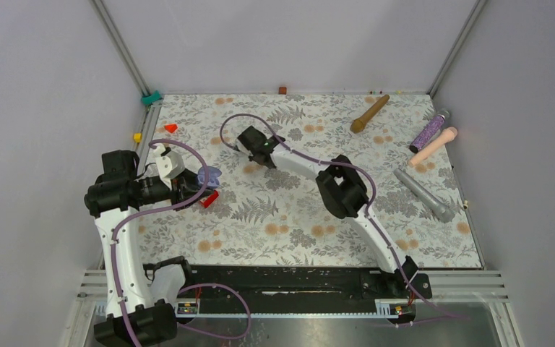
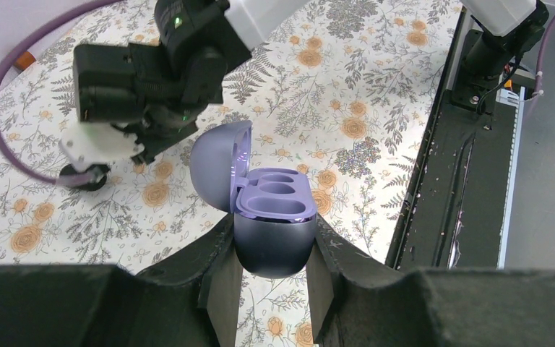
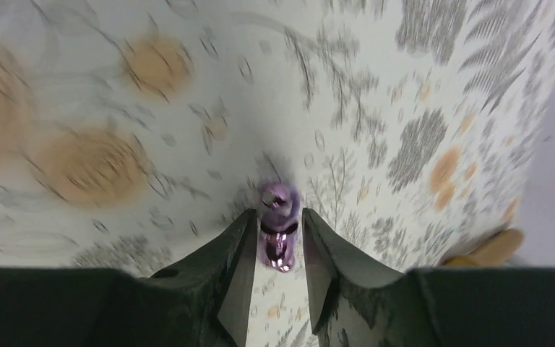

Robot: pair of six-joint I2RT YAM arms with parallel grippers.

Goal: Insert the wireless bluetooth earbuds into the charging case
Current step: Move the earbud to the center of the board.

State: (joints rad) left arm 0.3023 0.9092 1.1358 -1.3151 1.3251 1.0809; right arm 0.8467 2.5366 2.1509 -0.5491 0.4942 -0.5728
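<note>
The charging case (image 2: 273, 217) is a purple egg-shaped shell with its lid swung open to the left, and two empty sockets show. My left gripper (image 2: 274, 249) is shut on its lower half and holds it above the floral cloth. From above, the case (image 1: 208, 176) sits at the tip of the left gripper (image 1: 201, 182). One shiny purple earbud (image 3: 279, 217) stands between the tips of my right gripper (image 3: 276, 230), whose fingers are not yet closed on it. The right gripper (image 1: 249, 137) points down at the cloth, up and right of the case. No other earbuds are in view.
A red block (image 1: 209, 199) lies just below the case. A wooden handle (image 1: 369, 113), a glittery purple stick (image 1: 429, 130), a pink stick (image 1: 433, 147) and a grey cylinder (image 1: 423, 195) lie at the right. Small red (image 1: 170, 128) and yellow (image 1: 137, 136) bits sit at the left edge.
</note>
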